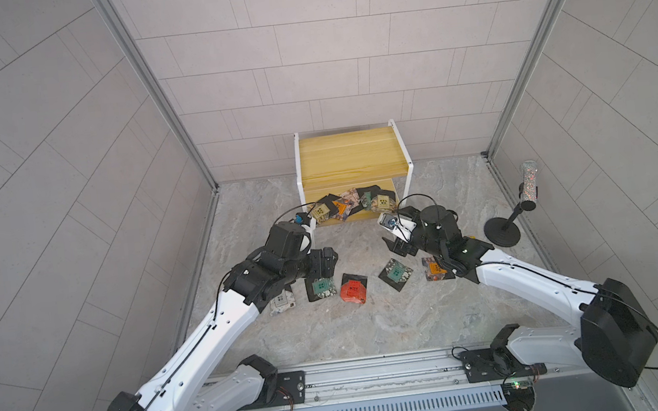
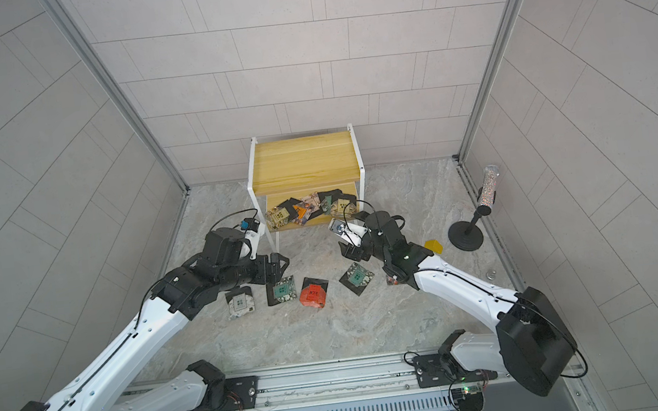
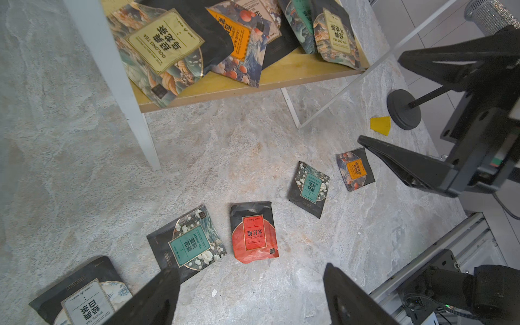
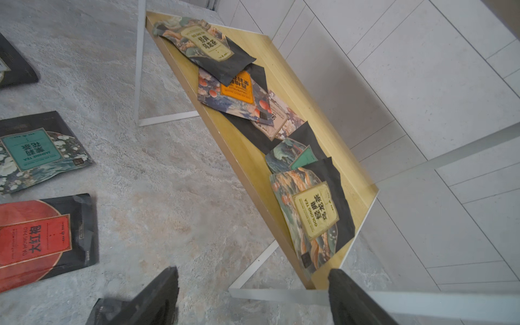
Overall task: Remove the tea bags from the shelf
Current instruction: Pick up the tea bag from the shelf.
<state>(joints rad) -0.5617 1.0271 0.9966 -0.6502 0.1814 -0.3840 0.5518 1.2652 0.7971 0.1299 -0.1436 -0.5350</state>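
The shelf (image 1: 349,154) stands at 12 o'clock on the bench (image 1: 333,339). Overlapping tea bags (image 1: 354,206) lie on its lower board. Toward 6 o'clock from it, five more tea bags (image 1: 353,289) lie flat on the bench in a row running from 9 to 3 o'clock. The left gripper (image 3: 251,268) hangs near the row's 9 o'clock end, jaws apart and empty. The right gripper (image 4: 253,270), at 5 o'clock of the shelf, is likewise spread and holds nothing.

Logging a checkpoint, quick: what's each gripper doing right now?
Left gripper: open, holding nothing.
Right gripper: open, holding nothing.
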